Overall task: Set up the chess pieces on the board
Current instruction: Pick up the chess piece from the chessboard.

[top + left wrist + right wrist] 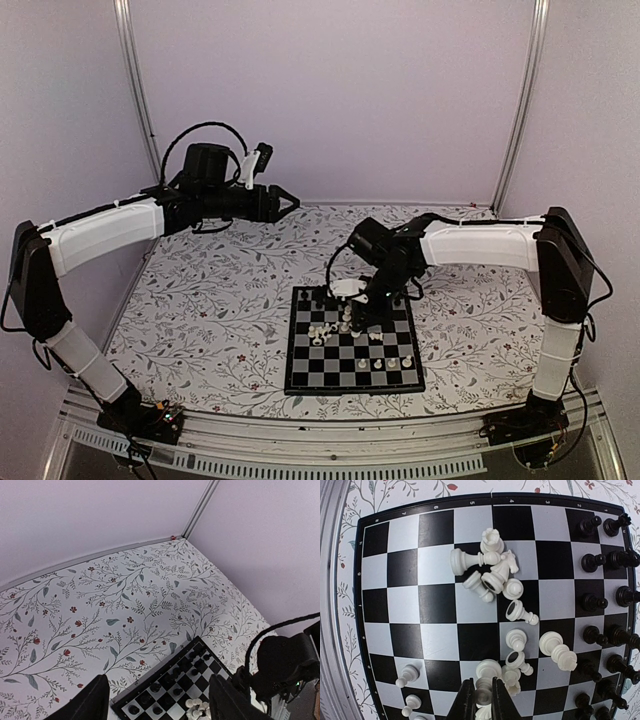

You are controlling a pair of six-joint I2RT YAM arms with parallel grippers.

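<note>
Cream piece [482, 697] pinched by right pincer [482, 686] over board [440, 602];
piece type unclear, maybe pawn; left pincer [159, 685] spread, raised above counter [100, 595]

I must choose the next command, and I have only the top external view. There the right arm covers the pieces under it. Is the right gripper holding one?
Observer: Yes. In the right wrist view, the right gripper is shut on one white piece.
Operator: Thank you. Are the other white ones standing?
Observer: Mostly not. A cluster of white pieces lies tipped over on the middle squares of the board.
Operator: Does the left gripper carry anything?
Observer: No. In the left wrist view, the left gripper is open, with nothing between its fingers.
</note>
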